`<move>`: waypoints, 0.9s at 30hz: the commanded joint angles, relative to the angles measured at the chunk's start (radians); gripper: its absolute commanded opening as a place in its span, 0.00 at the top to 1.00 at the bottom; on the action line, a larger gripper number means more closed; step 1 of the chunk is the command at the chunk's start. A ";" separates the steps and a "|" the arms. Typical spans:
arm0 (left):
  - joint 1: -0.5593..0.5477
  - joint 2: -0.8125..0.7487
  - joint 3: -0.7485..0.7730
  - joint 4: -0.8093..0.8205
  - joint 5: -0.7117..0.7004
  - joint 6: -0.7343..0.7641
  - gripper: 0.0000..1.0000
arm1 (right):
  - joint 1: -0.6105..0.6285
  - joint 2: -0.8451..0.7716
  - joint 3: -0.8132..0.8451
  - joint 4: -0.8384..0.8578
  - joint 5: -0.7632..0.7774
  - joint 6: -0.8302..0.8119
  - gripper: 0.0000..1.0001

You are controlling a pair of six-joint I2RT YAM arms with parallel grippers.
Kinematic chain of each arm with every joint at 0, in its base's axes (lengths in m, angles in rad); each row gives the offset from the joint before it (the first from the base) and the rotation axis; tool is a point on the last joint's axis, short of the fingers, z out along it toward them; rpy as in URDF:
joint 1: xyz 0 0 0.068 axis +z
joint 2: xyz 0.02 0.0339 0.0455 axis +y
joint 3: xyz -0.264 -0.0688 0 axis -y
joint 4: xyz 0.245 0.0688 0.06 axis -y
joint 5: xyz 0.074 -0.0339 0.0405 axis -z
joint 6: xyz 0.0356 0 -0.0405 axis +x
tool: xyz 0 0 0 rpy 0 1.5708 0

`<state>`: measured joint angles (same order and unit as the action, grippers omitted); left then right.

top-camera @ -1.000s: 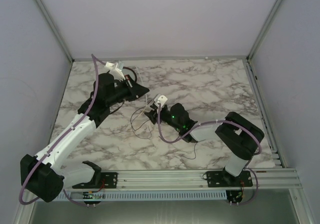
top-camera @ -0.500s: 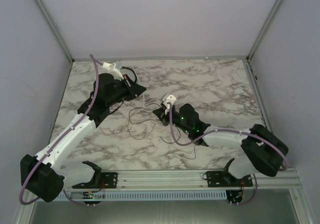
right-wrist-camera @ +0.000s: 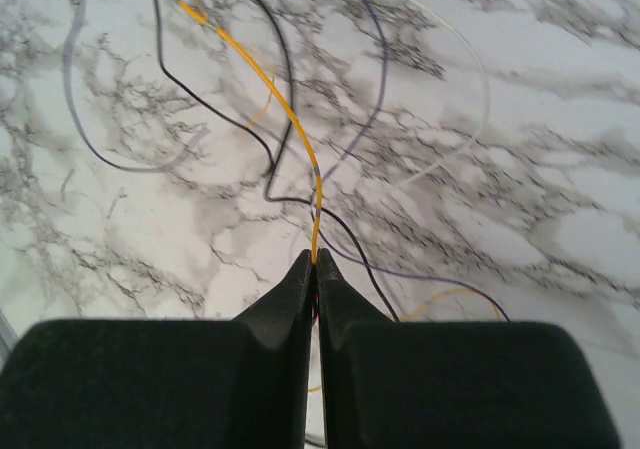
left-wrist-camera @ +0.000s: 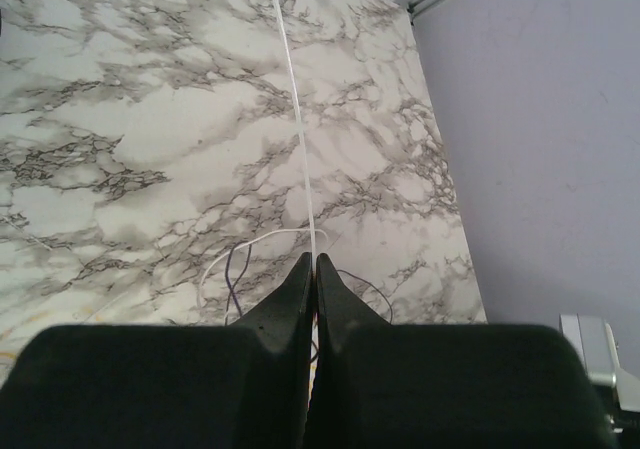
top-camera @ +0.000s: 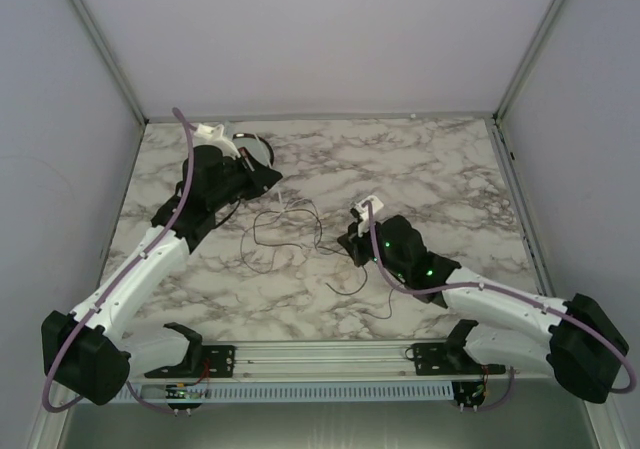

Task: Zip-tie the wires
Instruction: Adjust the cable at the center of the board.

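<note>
The wires lie in thin dark loose loops on the marble table between the two arms. In the right wrist view they show as yellow, black, purple and white strands. My right gripper is shut on the wires, and a yellow strand leaves its tips; from above the right gripper sits at the loops' right end. My left gripper is shut on the zip tie, a straight white strip running away from the jaws. In the top view the left gripper is at the back left, above the loops.
Grey enclosure walls close the table on three sides. A metal rail carrying both arm bases runs along the near edge. Lilac cables run along the arms. A thin dark arc shows behind the left gripper.
The right gripper has shut on the wires and drawn back to the right and nearer, stretching the loops out. The left gripper has shifted slightly back and left with the zip tie.
</note>
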<state>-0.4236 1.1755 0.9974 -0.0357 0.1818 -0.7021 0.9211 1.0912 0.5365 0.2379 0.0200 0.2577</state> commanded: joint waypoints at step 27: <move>0.018 0.004 0.052 -0.008 0.031 0.021 1.00 | -0.116 -0.028 0.008 -0.193 0.066 0.086 1.00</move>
<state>-0.4118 1.1858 1.0080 -0.0357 0.2012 -0.6983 0.8150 1.0626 0.5110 0.0395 0.0917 0.3477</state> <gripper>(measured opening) 0.005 0.005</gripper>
